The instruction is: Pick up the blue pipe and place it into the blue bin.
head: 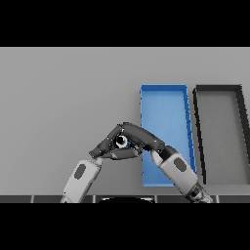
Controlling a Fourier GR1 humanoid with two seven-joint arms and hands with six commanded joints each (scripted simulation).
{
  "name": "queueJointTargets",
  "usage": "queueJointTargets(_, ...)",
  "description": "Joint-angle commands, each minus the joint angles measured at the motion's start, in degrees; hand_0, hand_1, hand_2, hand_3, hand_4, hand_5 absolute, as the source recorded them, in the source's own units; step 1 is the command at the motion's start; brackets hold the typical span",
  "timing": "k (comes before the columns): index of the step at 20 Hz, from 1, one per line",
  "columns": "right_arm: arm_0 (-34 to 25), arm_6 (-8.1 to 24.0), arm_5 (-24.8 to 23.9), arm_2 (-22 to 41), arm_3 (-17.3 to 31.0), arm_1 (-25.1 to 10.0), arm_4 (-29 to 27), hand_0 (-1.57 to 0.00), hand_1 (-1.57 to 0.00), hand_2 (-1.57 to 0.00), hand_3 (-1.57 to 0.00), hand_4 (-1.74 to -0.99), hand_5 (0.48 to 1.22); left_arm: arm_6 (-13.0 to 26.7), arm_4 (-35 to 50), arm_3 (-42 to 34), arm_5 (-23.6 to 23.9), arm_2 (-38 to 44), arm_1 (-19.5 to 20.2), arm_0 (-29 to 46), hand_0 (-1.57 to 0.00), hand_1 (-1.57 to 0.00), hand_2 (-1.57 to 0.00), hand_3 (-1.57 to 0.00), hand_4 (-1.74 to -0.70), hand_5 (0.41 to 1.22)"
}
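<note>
Blue pipe [122, 142] barely visible, only a small blue patch with a white ring showing between the two dark hands, just left of the blue bin [164, 100]. Right hand [141, 137] fingers curl around the pipe from above; its arm crosses the bin's lower right corner. Left hand [108, 144] meets it from the left, fingers bent against the same spot, touching the right hand; can't tell if it actually grips the pipe. Both hands block most of the pipe. Blue bin is open-topped, nothing inside. Dark grey bin [218, 89] sits just beside it on the right, also holding nothing. Plain grey tabletop [63, 97]. No labels or writing readable.
</note>
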Motion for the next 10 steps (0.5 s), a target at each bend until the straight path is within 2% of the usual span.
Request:
queueJointTargets(1,0.4,-1.2,0.0,0.3,-0.3,-0.9,0.1,-1.48,-1.48,-1.48,-1.40,-1.692,1.071,0.0,-0.2,0.2,-0.3,0.3,0.2,-0.4,-1.57,-1.57,-1.57,-1.44,-1.72,1.221)
queueJointTargets(6,0.4,-4.3,-3.3,1.3,0.6,-0.8,-0.5,-1.54,-1.54,-1.54,-1.52,-1.725,1.172,0.6,-1.4,-0.2,0.2,0.9,0.5,-1.0,-1.57,-1.57,-1.57,-1.42,-1.73,1.221)
queueJointTargets(8,0.3,-3.7,-4.6,1.7,0.1,-1.1,0.4,-1.55,-1.55,-1.55,-1.54,-1.731,1.190,-2.0,-3.6,-0.5,1.9,0.5,0.9,-0.1,-1.57,-1.57,-1.57,-1.45,-1.72,1.221)
queueJointTargets(9,0.0,-4.5,-4.9,2.1,0.4,-1.3,0.9,-1.56,-1.56,-1.56,-1.54,-1.733,1.196,-2.4,-4.4,-0.2,2.4,0.7,1.4,-0.6,-1.46,-1.34,-1.29,-1.17,-1.60,1.221)
queueJointTargets(10,-0.2,-4.3,-5.1,2.5,0.1,-1.6,0.9,-1.56,-1.56,-1.56,-1.55,-1.734,1.201,-2.4,-4.2,-1.0,1.1,0.4,2.0,-0.1,-1.17,-1.07,-1.03,-0.93,-1.47,1.221)
